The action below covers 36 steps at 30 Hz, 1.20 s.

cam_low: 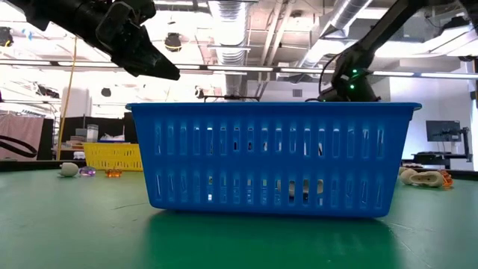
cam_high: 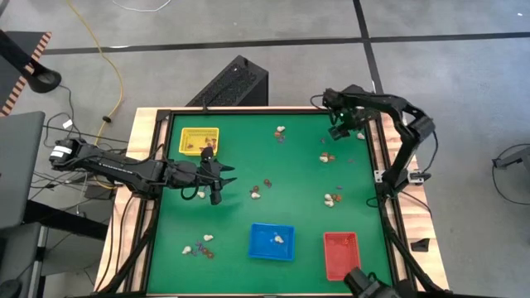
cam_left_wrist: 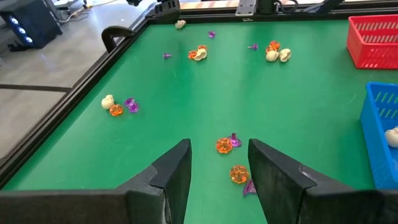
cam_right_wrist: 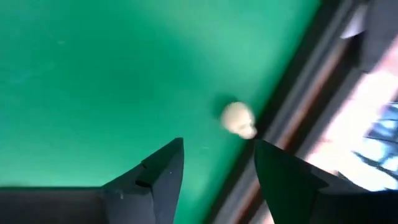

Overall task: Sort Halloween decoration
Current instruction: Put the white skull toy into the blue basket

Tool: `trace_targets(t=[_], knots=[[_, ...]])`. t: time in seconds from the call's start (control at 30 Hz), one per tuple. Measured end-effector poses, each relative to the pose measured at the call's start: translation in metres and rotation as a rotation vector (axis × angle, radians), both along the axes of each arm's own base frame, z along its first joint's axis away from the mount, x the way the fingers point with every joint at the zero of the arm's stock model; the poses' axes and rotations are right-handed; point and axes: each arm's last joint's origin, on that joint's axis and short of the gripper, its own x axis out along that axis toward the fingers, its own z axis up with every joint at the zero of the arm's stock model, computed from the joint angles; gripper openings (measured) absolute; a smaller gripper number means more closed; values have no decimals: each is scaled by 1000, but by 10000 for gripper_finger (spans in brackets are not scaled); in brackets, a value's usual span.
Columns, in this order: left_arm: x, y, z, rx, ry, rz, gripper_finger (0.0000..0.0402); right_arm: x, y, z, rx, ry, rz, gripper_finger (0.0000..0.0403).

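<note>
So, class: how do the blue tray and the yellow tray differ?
The blue tray sits at the table's near edge, the yellow tray by the far left corner. Blue holds a whitish trinket; yellow holds several, orange ones among them. Both are slotted rectangular plastic trays on the green mat.

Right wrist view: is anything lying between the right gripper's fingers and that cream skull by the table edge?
No. In the right wrist view only bare green mat separates the open right gripper from the cream skull trinket, which lies beside the table's dark edge rail.

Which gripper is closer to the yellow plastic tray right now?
Left. The left gripper hovers just beside the yellow plastic tray; the right gripper is at the table's opposite far corner.
</note>
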Motion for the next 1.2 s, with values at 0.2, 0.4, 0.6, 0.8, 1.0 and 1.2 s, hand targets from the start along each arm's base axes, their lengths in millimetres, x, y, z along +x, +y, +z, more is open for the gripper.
trace_targets(t=[0.2,0.4,0.6,0.8,1.0,1.2], knots=[[0,0,0,0,3,0,149,1,-18,2,164,90,103,222],[0,0,-1,0,9,-2,149,3,-31,-23,344,134,223,221],[0,0,-1,10,14,-5,149,9,-32,-50,489,267,300,221],[-1,0,-3,13,35,-3,149,9,-36,-63,556,387,406,221],[-1,0,-3,18,43,-3,149,8,-39,-70,605,365,479,221],[-1,0,-3,22,44,-4,149,8,-44,-74,607,280,510,221]])
